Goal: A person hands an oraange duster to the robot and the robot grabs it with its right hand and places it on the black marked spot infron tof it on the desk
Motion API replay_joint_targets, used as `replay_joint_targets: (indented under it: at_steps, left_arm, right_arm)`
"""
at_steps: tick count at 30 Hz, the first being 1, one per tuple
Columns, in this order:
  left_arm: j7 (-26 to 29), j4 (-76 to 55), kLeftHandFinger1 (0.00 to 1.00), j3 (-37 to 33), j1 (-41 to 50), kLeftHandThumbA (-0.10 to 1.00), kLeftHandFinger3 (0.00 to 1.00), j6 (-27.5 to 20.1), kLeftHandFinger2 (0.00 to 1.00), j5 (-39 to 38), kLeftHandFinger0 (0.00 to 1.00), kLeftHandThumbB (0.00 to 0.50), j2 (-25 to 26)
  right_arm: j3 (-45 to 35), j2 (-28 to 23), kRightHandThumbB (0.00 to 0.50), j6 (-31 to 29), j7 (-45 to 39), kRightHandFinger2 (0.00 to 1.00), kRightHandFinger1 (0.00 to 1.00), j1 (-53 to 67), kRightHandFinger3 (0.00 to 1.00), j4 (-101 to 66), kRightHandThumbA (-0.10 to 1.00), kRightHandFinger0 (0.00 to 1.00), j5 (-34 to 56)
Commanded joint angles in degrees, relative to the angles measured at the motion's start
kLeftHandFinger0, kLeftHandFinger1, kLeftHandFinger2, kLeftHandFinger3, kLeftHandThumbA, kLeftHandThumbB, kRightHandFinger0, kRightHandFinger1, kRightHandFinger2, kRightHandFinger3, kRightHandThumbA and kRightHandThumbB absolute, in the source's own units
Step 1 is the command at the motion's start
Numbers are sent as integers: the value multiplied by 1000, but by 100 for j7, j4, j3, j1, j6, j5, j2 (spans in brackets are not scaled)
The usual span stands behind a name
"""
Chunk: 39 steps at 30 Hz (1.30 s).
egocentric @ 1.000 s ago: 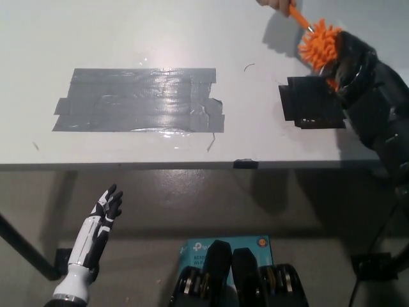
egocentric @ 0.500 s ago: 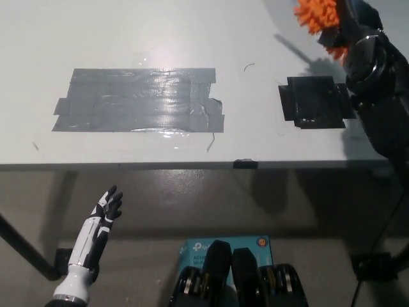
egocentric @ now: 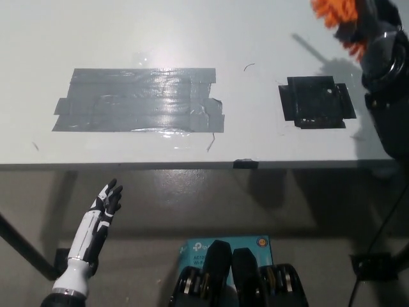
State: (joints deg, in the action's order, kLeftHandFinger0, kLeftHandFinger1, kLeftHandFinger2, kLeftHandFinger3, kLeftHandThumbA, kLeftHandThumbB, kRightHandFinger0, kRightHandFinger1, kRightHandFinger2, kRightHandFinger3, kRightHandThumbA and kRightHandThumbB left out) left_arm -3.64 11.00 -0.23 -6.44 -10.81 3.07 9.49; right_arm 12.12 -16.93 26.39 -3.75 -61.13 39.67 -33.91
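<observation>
Left hand: the white left hand (egocentric: 104,206) hangs below the desk's front edge at the lower left, fingers spread apart and holding nothing, well clear of the desk top.
Desk: the pale desk (egocentric: 192,32) fills the upper part of the view; its front edge runs straight across the picture, and the far and side edges lie outside the frame.
Grey tape patch: a wide patch of grey tape (egocentric: 140,100) lies on the left half of the desk, its strips ragged at both ends, its lower side close to the front edge.
Open room: bare desk surface stretches behind the grey tape to the top of the picture, and a bare band separates the tape from the black marked spot.
Black marked spot: the black marked spot (egocentric: 316,102) sits on the right part of the desk, near the front edge, uncovered, with nothing resting on it.
Orange duster: the orange duster (egocentric: 337,11) is at the top right corner, raised above the desk and beyond the far side of the black spot; only its bright, bristly orange head shows, partly cut by the picture's top edge, and its shadow falls on the desk beside it.
Right hand: the black right hand (egocentric: 377,22) is closed around the duster at the top right.
</observation>
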Motion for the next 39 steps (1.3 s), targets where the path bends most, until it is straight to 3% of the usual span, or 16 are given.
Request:
replay_joint_targets:
  at_steps: [1, 7, 11, 12, 13, 14, 15, 16, 17, 18, 19, 26, 28, 30, 35, 39]
  left_arm:
    - [-21, -83, 1000, -13, -126, 922, 1000, -173, 1000, 74, 1000, 134, 98]
    - [-29, -99, 1000, 1, -170, 913, 1000, -166, 1000, 72, 1000, 122, 106]
    - [-23, -99, 1000, 16, -149, 903, 1000, -153, 1000, 49, 1000, 123, 97]
    - [-26, -100, 1000, 20, -146, 902, 1000, -152, 1000, 35, 1000, 123, 93]
    - [-27, -110, 1000, 26, -143, 894, 1000, -136, 1000, 22, 1000, 118, 87]
    - [-21, -130, 1000, 27, -129, 891, 1000, -117, 1000, 30, 1000, 117, 84]
    - [-3, -152, 1000, 23, -110, 886, 1000, -103, 1000, 65, 1000, 115, 84]
    - [0, -162, 1000, 22, -107, 884, 1000, -90, 1000, 72, 1000, 116, 83]
    - [-1, -172, 1000, 23, -107, 880, 1000, -74, 1000, 67, 1000, 117, 79]
    - [-4, -175, 1000, 25, -107, 879, 1000, -71, 1000, 58, 1000, 118, 76]
    - [-10, -171, 1000, 23, -111, 876, 1000, -77, 1000, 56, 1000, 118, 80]
    - [13, -148, 1000, 15, -105, 796, 1000, -39, 1000, 113, 1000, 111, 83]
    - [10, -138, 1000, 13, -89, 776, 1000, -79, 1000, 108, 1000, 112, 75]
    - [32, -100, 1000, 16, -114, 776, 1000, -124, 1000, 140, 1000, 114, 77]
    - [25, -164, 1000, 35, -24, 762, 1000, -75, 1000, 105, 1000, 108, 45]
    - [25, -177, 1000, 43, -4, 770, 1000, -78, 1000, 104, 1000, 120, 43]
  right_arm:
    - [49, 62, 168, 35, 10, 277, 122, -293, 972, 544, -100, 0, 134]
    - [72, 157, 170, -226, -65, 244, 128, -413, 1000, 1099, -100, 1, 274]
    - [113, 241, 206, -247, -254, 390, 291, -445, 971, 1210, -100, 106, 389]
    - [91, 265, 230, -279, -364, 459, 391, -462, 923, 1236, -100, 171, 475]
    - [111, 276, 255, -372, -607, 598, 592, -489, 859, 1271, -11, 389, 578]
    - [106, 285, 280, -425, -897, 602, 556, -503, 988, 1283, 54, 405, 706]
    - [114, 296, 281, -493, -1439, 649, 515, -551, 1000, 1334, 164, 388, 919]
    - [125, 300, 289, -538, -1624, 843, 626, -577, 1000, 1379, 232, 471, 984]
    - [145, 301, 320, -599, -1809, 1000, 836, -602, 1000, 1422, 323, 643, 1050]
    - [147, 302, 333, -623, -1894, 1000, 913, -610, 1000, 1431, 345, 707, 1094]
    - [142, 299, 346, -670, -1916, 1000, 1000, -598, 1000, 1415, 424, 1000, 1129]
    - [163, 236, 427, -992, -2117, 1000, 1000, -665, 1000, 1474, 475, 1000, 1291]
    - [317, 140, 446, -1040, -2028, 1000, 1000, -657, 1000, 1297, 613, 1000, 1113]
    - [333, 97, 428, -1045, -2004, 1000, 1000, -707, 1000, 1281, 638, 1000, 1110]
    - [376, 25, 494, -711, -1737, 1000, 1000, -618, 1000, 904, 732, 1000, 961]
    - [192, -42, 468, -713, -1015, 1000, 1000, -373, 1000, 200, 821, 1000, 807]
